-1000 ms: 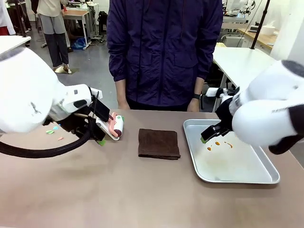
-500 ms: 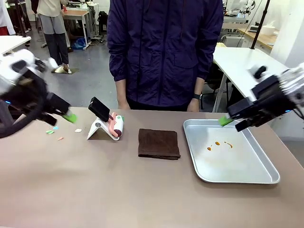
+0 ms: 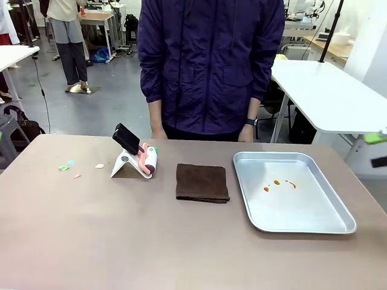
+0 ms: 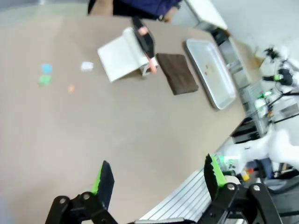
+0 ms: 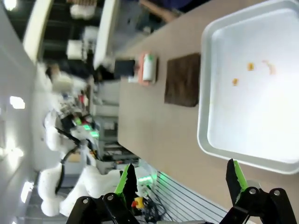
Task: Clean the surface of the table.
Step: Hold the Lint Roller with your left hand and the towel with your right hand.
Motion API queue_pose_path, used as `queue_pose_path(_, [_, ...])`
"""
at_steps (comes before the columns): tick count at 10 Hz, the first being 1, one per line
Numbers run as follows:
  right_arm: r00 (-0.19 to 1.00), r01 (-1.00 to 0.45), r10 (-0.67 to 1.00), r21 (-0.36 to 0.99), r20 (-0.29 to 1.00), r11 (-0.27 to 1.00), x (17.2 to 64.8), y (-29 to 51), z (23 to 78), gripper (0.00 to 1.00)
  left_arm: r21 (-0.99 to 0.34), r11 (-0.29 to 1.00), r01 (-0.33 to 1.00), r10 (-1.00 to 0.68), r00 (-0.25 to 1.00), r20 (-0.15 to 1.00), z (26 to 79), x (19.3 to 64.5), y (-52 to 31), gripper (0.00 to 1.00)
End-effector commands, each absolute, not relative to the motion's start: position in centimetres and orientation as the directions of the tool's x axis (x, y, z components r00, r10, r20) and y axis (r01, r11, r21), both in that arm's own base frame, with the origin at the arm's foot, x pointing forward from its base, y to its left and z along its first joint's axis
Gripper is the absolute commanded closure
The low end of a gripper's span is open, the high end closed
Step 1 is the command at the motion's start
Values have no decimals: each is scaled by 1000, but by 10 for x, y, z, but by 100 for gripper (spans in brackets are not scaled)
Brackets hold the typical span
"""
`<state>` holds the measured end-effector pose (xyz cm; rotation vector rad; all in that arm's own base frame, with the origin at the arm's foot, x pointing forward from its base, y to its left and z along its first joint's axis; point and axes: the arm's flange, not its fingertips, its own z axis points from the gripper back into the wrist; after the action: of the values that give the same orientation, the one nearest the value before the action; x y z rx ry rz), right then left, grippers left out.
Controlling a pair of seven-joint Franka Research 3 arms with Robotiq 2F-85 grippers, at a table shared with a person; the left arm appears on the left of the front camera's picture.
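The greyish-brown table (image 3: 121, 229) carries a few small paper scraps (image 3: 66, 165) near its far left. From high above it (image 4: 93, 121), my left gripper (image 4: 158, 177) looks down with its jaws open and nothing between them; the scraps (image 4: 45, 74) lie far ahead of it. My right gripper (image 5: 181, 179) is also open and empty, hanging off the table's (image 5: 149, 121) right side. One of its green-padded fingertips (image 3: 376, 138) pokes in at the right edge of the front view.
A folded brown cloth (image 3: 202, 182) lies mid-table. To its left a lint roller (image 3: 148, 160) rests on a white stand. A silver tray (image 3: 302, 205) with orange smears sits at the right. A person in a dark jacket (image 3: 211, 66) stands at the far edge.
Both arms have pulled back from over the table, the left one off to the left and the right one off to the right. Both grippers stayed open.
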<state>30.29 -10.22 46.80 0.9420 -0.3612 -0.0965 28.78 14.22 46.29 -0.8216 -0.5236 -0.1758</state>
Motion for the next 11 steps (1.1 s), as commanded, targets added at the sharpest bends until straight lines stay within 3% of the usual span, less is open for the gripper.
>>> queue_pose_path(1, [926,-39,-308,869,217,494,302,-130,435,0,-748,588,308,137,873,468,425,290,173,0])
queue_pose_path(5, [897,58,-428,933,107,355,314,-186,393,0,-887,410,214,345,863,368,389,296,119,0])
queue_pose_path(7, [900,74,-423,918,107,389,298,-176,398,0,-887,441,137,418,843,338,383,299,112,0])
queue_pose_path(8, [900,74,-423,918,107,389,298,-176,398,0,-894,412,173,356,873,333,403,322,140,0])
queue_pose_path(11, [900,74,-423,918,107,389,298,-176,398,0,-894,412,173,356,873,333,403,322,140,0])
